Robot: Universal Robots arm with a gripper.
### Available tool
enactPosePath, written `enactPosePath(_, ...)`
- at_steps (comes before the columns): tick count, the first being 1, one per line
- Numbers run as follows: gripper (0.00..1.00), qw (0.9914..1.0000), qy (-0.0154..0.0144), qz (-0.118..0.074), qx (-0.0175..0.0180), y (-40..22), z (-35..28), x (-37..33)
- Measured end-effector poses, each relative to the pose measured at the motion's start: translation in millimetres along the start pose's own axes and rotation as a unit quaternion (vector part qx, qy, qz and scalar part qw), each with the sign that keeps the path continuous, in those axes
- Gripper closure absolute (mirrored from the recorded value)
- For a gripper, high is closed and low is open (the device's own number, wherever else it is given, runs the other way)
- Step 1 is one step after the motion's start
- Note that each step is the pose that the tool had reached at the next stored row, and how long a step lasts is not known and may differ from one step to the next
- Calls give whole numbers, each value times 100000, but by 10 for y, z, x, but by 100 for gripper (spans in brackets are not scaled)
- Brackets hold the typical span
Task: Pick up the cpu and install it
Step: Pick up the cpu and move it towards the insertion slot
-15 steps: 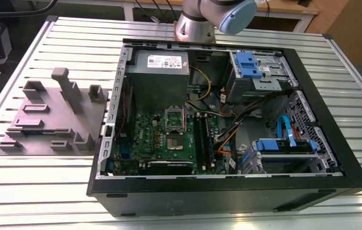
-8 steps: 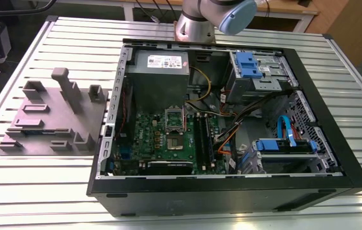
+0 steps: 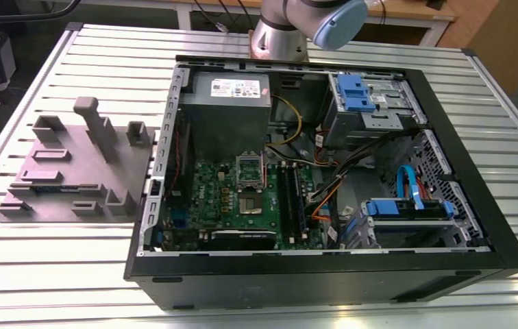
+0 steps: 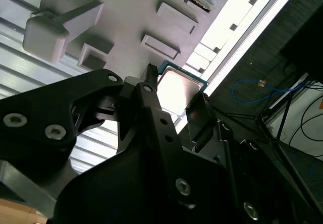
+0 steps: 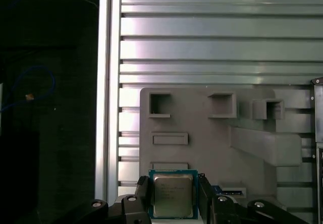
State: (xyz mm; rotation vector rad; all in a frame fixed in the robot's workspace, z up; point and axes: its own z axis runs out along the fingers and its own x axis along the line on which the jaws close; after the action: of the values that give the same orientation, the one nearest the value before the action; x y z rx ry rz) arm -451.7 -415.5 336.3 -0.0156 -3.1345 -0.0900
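The hand (image 5: 173, 182) is clenched on the cpu (image 5: 173, 198). In both wrist views the small square chip with the shiny metal top sits exactly between the two black fingers (image 5: 143, 192), and each finger presses on one opposite edge of it. In the second wrist view the cpu (image 4: 180, 89) shows its bright top and a thin green rim, with the fingers (image 4: 154, 103) of the hand (image 4: 175, 92) touching it on both sides. The chip lies flat between them, with its metal face turned to the cameras.

Behind the cpu is the grey holder block (image 5: 202, 133) (a moulded piece with several rectangular pockets and raised posts), which rests on the slatted metal surface (image 5: 212, 47). The cpu appears in front of one edge of this block and closer to the cameras than the block, so it seems to be held above it and not lying in a pocket.

In the exterior view the holder block (image 3: 76, 171) stands on the surface (image 3: 58, 274). Just beside the block, at the exterior view's right, lies the open computer case (image 3: 314, 281) with the green motherboard (image 3: 213, 199) inside.
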Motion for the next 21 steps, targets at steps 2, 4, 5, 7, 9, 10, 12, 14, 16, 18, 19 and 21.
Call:
enactPosePath(2,53,100000,0,0,124,0,-1,0)
enactPosePath(4,53,100000,2,-1,128,0,-3,0)
enactPosePath(5,53,100000,1,4,127,0,-3,0)
enactPosePath(7,53,100000,4,4,130,1,-8,0)
enactPosePath(9,53,100000,2,2,130,1,-15,0)
enactPosePath(10,53,100000,-4,2,126,1,-18,0)
enactPosePath(12,53,100000,1,4,128,2,-27,1)
enactPosePath(14,53,100000,-2,3,127,2,-38,0)
enactPosePath(16,53,100000,-7,2,125,3,-46,0)
enactPosePath(18,53,100000,1,4,129,3,-57,0)
enactPosePath(19,53,100000,-1,3,127,4,-61,1)
enactPosePath(21,53,100000,-3,4,125,4,-70,1)
